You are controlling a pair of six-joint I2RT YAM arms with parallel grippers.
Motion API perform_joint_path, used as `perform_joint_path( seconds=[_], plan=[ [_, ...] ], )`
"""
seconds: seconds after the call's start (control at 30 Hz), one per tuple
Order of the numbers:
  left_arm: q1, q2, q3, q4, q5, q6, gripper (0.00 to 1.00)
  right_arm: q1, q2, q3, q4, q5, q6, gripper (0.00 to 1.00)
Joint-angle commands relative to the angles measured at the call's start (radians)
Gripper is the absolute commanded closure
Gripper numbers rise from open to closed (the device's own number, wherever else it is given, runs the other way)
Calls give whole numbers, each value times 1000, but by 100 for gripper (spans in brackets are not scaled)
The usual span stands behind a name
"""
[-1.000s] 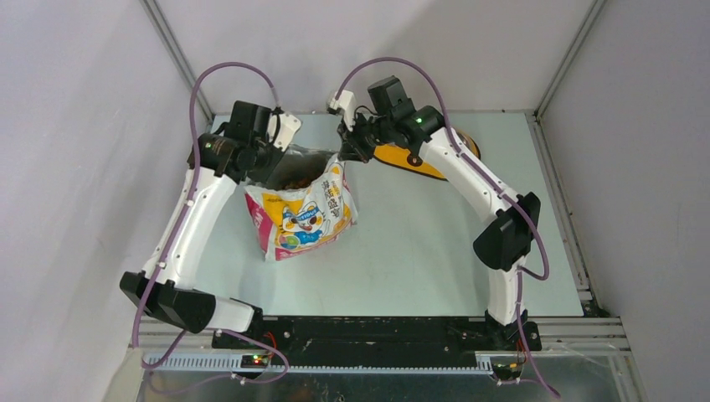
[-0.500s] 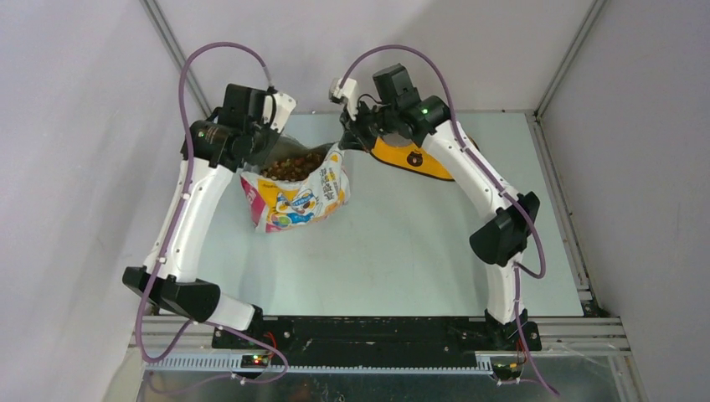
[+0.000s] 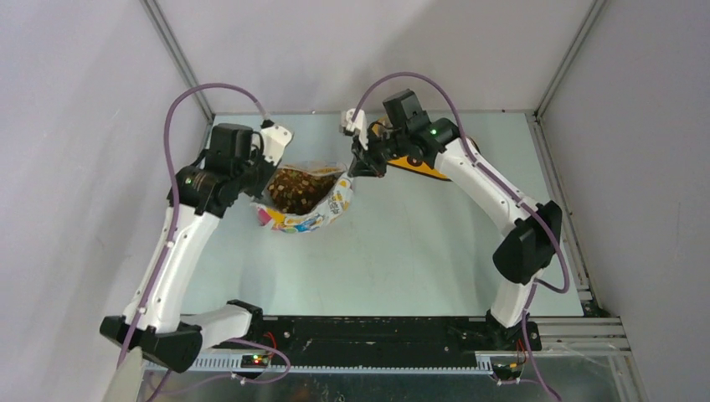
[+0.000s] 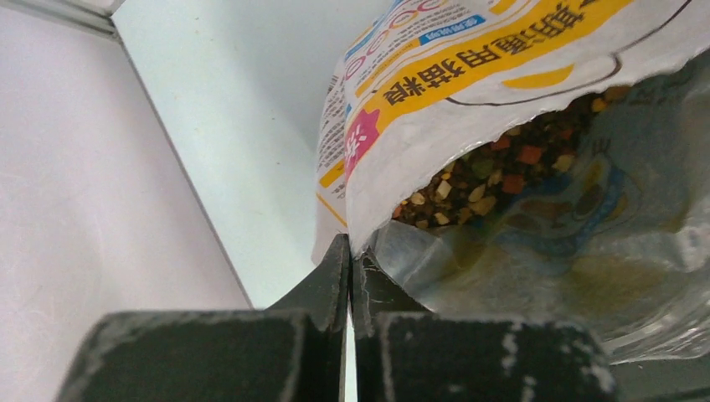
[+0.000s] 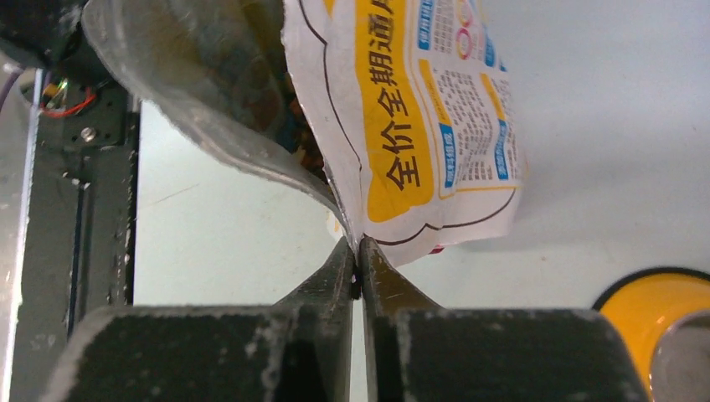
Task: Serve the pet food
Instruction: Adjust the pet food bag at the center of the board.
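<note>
Most likely a robotics lab test cell, not a home. Plain pale grey wall panels (image 3: 75, 126) close in the left, far and right sides, joined by bare aluminium corner struts (image 3: 177, 59). The flat pale green tabletop (image 3: 402, 260) ends at a black metal mounting rail (image 3: 368, 331) on the near edge, with loose purple cables (image 3: 218, 85) and a slotted white cable duct (image 3: 377, 362).

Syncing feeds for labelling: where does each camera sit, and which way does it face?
Top external: above, behind the bases, looking down on the table; left arm, right arm hold the bag.
Left wrist: along shut left fingers at bag rim, kibble.
Right wrist: along shut right fingers, bag edge, feeder.
Shared: bag in all three.
</note>
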Motion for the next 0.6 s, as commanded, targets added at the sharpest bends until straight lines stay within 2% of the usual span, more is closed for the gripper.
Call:
perform_joint_path(
  seconds=[0.0,0.07,0.13,0.27,0.43,0.57],
  plan=[
    [6,-121,24,94,34,17,100,44,-83,-42,-1,-52,-48,89],
    [5,-128,41,85,61,-3,100,45,-93,-25,-1,-44,-29,83],
    [0,-124,48,70,81,-14,100,45,-100,-4,-9,-30,-9,69],
    [-36,-118,1,71,62,-30,100,50,-130,-21,14,14,27,56],
    [-55,-72,-2,132,-123,-68,100,39,-161,-65,85,138,88,45],
    [-19,22,102,127,-189,-112,100,-23,-170,-39,128,172,176,39]
  ],
)
